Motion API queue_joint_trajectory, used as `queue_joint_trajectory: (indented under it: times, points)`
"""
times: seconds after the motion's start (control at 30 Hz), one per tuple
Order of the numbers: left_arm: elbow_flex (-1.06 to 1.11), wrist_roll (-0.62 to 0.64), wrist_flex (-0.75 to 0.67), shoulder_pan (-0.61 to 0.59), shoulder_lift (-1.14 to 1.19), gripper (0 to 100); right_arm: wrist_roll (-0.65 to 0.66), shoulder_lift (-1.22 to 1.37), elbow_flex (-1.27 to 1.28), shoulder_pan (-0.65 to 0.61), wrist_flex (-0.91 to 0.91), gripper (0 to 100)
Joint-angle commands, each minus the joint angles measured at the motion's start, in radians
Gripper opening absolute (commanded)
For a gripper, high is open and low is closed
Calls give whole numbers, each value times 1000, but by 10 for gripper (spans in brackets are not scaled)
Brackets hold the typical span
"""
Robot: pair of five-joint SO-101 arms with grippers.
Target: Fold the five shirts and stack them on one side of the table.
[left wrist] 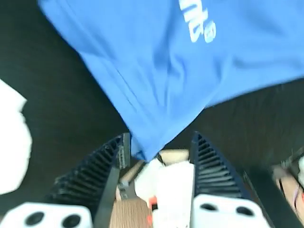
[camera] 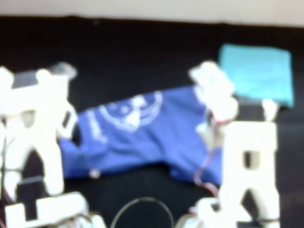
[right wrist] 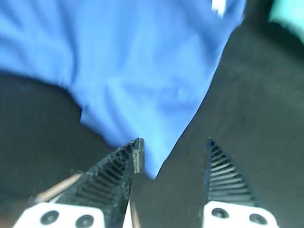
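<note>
A blue shirt [camera: 142, 133] with white print lies spread across the middle of the black table [camera: 118, 52]. A folded teal shirt [camera: 256, 73] sits at the back right. My left arm [camera: 38, 123] stands at the blue shirt's left end. In the left wrist view my left gripper [left wrist: 159, 161] is open, and a corner of the blue shirt [left wrist: 190, 71] dips between its fingers [left wrist: 102, 166]. My right arm [camera: 247, 152] stands over the shirt's right end. My right gripper [right wrist: 173, 164] is open too, with an edge of the blue shirt [right wrist: 123, 71] reaching in beside one finger [right wrist: 118, 175].
A thin cable loop [camera: 142, 209] lies at the table's front edge between the arm bases. A pale strip [camera: 152, 9] runs behind the table's far edge. A white part [left wrist: 12, 142] shows off to one side in the left wrist view.
</note>
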Motion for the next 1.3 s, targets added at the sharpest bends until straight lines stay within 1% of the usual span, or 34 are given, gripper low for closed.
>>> queue_joint_trajectory:
  times: [0.0,0.03,0.1,0.17,0.27,0.47,0.53,0.6,0.8,0.93,1.0,1.07,1.17,1.27]
  points:
    - [-44,2,-17,12,-25,57,-55,70,-22,-10,-170,43]
    - [-18,17,-43,24,-25,0,-75,110,-7,-21,-226,0]
    - [45,46,-98,53,-13,34,-101,206,10,-38,-306,29]
    - [102,57,-161,91,21,7,-121,317,10,-64,-363,12]
    - [157,89,-269,117,99,9,-141,461,7,-82,-458,7]
    - [163,94,-445,114,303,9,-135,644,7,-81,-670,7]
    - [157,94,-506,94,352,9,-135,679,7,-79,-737,7]
    - [102,97,-529,59,394,9,-135,702,1,-79,-791,7]
    - [-159,98,-526,-47,487,9,-141,794,-176,-59,-809,7]
    - [-295,98,-522,-56,608,9,-141,888,-295,-41,-805,7]
    - [-367,98,-488,-56,670,9,-141,917,-334,-28,-794,7]
    - [-447,103,-419,-56,713,9,-141,914,-371,-25,-736,7]
    - [-570,150,-269,-56,720,9,-143,885,-441,-27,-607,7]
    - [-690,160,-121,-36,719,9,-143,852,-492,-30,-544,6]
